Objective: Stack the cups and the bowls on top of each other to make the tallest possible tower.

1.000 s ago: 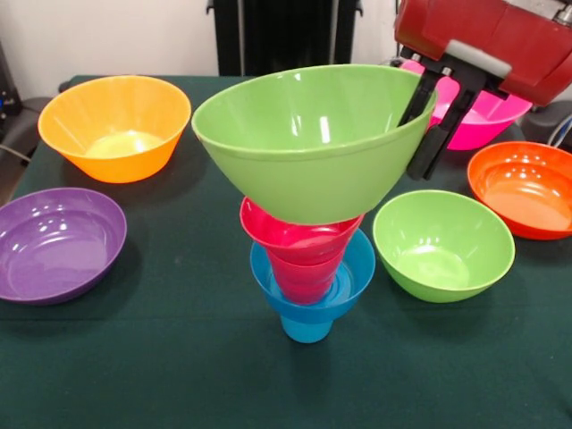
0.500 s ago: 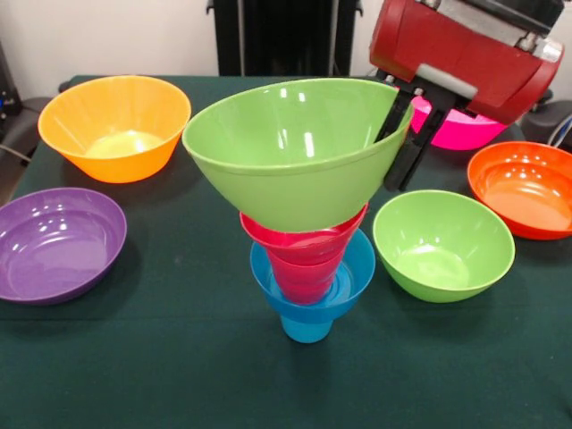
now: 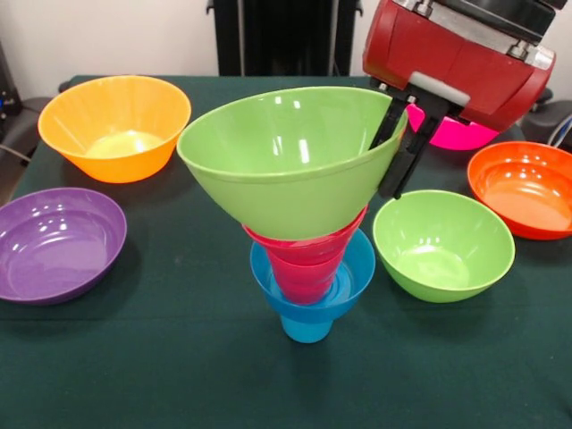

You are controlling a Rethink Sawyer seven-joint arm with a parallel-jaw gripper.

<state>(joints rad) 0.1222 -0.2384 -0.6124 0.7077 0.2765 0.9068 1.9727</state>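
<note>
My hand (image 3: 399,147) is pinching the green bowl's (image 3: 286,165) rim, tilted over the tower (image 3: 308,277); let go crooked and everything probably topples.

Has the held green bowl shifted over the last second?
Yes. The held green bowl, gripped at its rim by the gripper, has moved toward picture left, away from the green bowl on the table, and now sits more squarely over the tower.

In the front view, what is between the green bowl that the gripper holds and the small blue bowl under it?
The red bowl and the red cup sit between the held green bowl and the small blue bowl, as the front view shows.
</note>
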